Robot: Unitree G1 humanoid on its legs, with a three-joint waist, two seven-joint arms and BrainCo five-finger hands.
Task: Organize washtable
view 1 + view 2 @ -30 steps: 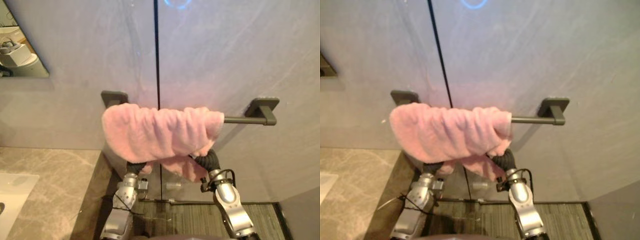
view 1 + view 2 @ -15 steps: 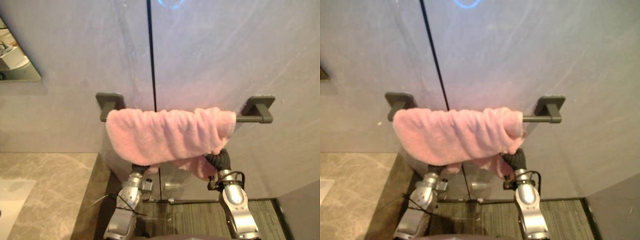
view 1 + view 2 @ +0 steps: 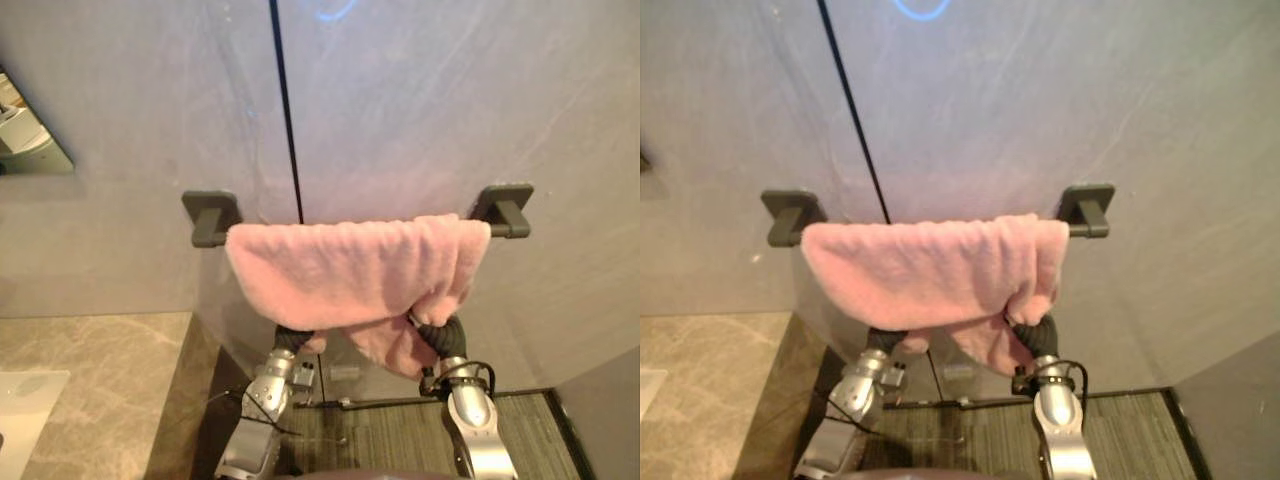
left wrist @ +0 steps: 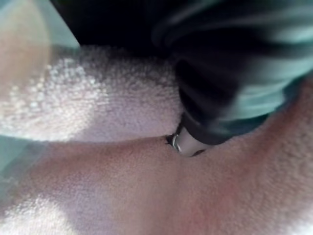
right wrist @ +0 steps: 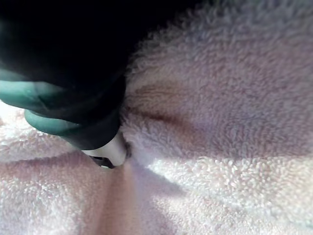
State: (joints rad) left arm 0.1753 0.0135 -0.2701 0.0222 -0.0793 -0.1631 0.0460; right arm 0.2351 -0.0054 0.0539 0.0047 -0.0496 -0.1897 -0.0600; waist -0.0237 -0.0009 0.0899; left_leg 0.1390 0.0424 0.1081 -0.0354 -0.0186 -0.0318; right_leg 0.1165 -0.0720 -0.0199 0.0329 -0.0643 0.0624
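Note:
A pink towel [image 3: 350, 275] hangs over a dark towel bar on the grey wall, between the left bracket [image 3: 208, 215] and the right bracket [image 3: 503, 208]. It reaches the right bracket and leaves a short gap beside the left one. My left hand [image 3: 292, 340] comes up under the towel's lower left edge, and my right hand [image 3: 443, 336] under its bunched lower right part. Both wrist views show the dark covers, left hand [image 4: 230, 88] and right hand [image 5: 73, 98], pressed into pink folds of towel [image 5: 220, 98].
A brown marble countertop [image 3: 90, 390] with a white basin [image 3: 20, 400] lies at the lower left. A mirror's corner [image 3: 25, 135] shows on the left wall. A dark vertical seam [image 3: 285, 110] splits the wall. Striped flooring [image 3: 380, 435] lies below the bar.
The towel has slid right along the bar, uncovering the left bracket and reaching the right one. Both arms moved right with it. The head camera shifted slightly.

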